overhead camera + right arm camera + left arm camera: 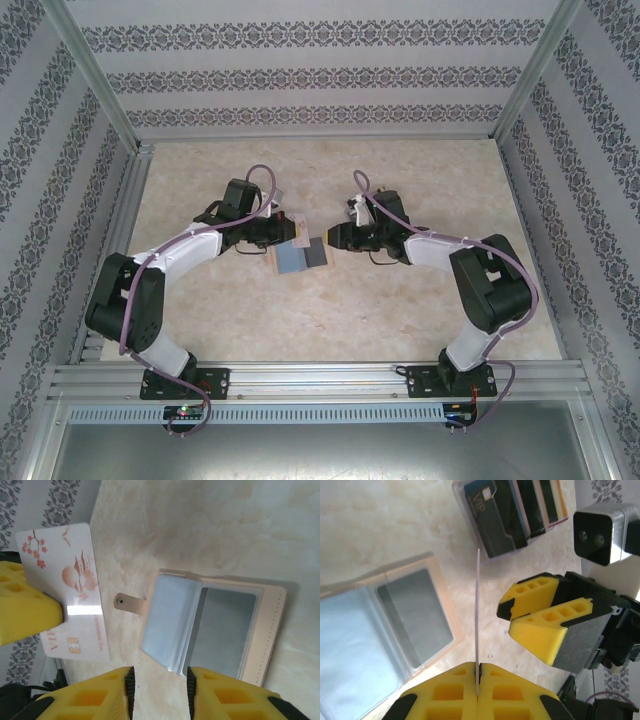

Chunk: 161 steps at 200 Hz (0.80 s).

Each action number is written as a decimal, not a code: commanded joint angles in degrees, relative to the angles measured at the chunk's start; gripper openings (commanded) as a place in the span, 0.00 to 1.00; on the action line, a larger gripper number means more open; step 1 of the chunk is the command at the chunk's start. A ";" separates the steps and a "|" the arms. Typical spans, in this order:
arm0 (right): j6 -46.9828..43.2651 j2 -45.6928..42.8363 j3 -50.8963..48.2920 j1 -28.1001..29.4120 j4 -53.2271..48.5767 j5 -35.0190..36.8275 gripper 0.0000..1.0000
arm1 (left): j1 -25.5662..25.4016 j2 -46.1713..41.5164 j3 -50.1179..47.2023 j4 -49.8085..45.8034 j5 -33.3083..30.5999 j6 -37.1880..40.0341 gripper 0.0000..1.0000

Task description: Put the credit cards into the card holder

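Pinching one credit card [478,625] on edge beside the open card holder [395,630].

Reaches in from the left with elbow bent and wrist turned inward, left gripper [479,670] clamped flat on the white card's long edge, card upright. Faces the right gripper [507,621] almost tip to tip, that arm folded likewise from the opposite side, its jaws parted narrowly on nothing, just beside the card. Flat on the table [400,310] between both grippers: the holder, spread open, clear sleeves up, snap tab [127,601] pointing toward the card. Beyond it, on the table, a fanned stack of cards [512,515].
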 commanded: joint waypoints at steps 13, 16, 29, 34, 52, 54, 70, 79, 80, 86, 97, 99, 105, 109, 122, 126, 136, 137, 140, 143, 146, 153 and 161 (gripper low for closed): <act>-2.16 4.10 2.25 2.53 0.11 1.26 0.36 | 0.57 4.79 -1.13 -1.75 6.52 2.07 0.00; -2.19 4.51 2.39 2.67 0.09 1.33 0.36 | 0.59 5.20 -1.16 -1.57 6.66 2.13 0.00; -2.51 5.49 2.70 3.16 -0.23 1.36 0.36 | 0.57 6.63 -1.30 -1.22 6.52 2.14 0.00; -2.59 5.69 2.70 3.21 -0.31 1.43 0.36 | 0.58 7.02 -1.40 -1.31 6.31 2.18 0.00; -3.08 5.86 2.62 3.13 -0.97 1.98 0.36 | 0.64 8.26 -1.81 -1.37 5.54 2.14 0.00; -3.14 5.82 2.68 3.12 -1.06 1.98 0.36 | 0.60 8.32 -1.82 -1.50 5.44 2.19 0.00; -3.16 6.17 2.78 3.12 -1.22 1.98 0.36 | 0.64 9.14 -1.97 -1.45 4.62 1.93 0.00; -3.04 6.44 2.92 3.08 -1.20 1.73 0.36 | 0.66 9.62 -1.66 -2.20 4.17 2.19 0.00; -3.05 6.46 2.95 3.10 -1.16 1.68 0.36 | 0.67 9.68 -1.57 -2.42 4.01 2.25 0.00; -2.97 6.57 2.97 3.12 -1.19 1.48 0.36 | 0.59 9.90 -1.30 -3.22 3.38 2.48 0.00; -3.00 6.45 2.97 3.12 -1.27 1.54 0.36 | 0.59 9.92 -1.50 -3.29 2.70 2.42 0.00; -3.08 6.41 2.97 3.08 -1.29 1.54 0.36 | 0.61 9.92 -1.52 -3.41 2.49 2.41 0.00; -3.13 6.33 2.97 3.17 -1.45 1.70 0.36 | 0.67 9.92 -1.55 -3.73 1.99 2.41 0.00; -3.18 6.31 2.97 3.13 -1.50 1.76 0.36 | 0.59 9.91 -1.55 -3.91 1.86 2.41 0.00; -3.24 6.40 3.06 3.12 -1.82 1.85 0.36 | 0.60 9.99 -1.71 -4.18 1.18 1.91 0.00; -3.19 6.40 3.04 3.12 -1.82 1.88 0.36 | 0.70 9.98 -1.72 -4.16 1.18 1.73 0.00; -3.05 6.57 3.06 3.12 -1.74 1.68 0.36 | 0.67 10.23 -1.78 -3.63 1.29 1.02 0.00; -3.00 6.57 3.06 3.12 -1.74 1.68 0.36 | 0.67 10.25 -1.80 -3.61 1.25 0.92 0.00; -3.06 6.62 3.06 3.08 -1.74 1.57 0.36 | 0.65 10.30 -1.88 -3.53 1.20 0.73 0.00; -3.04 6.66 3.06 3.12 -1.74 1.50 0.36 | 0.67 10.43 -1.88 -3.60 1.08 0.48 0.00; -2.96 6.66 3.10 3.12 -1.78 1.47 0.36 | 0.72 10.57 -1.90 -3.59 0.84 0.14 0.00; -2.92 6.59 3.02 3.08 -1.74 1.54 0.36 | 0.85 10.83 -1.92 -3.22 0.78 -0.62 0.00; -2.94 6.57 3.04 3.12 -1.69 1.54 0.36 | 1.03 10.98 -2.33 -1.96 0.85 -1.82 0.00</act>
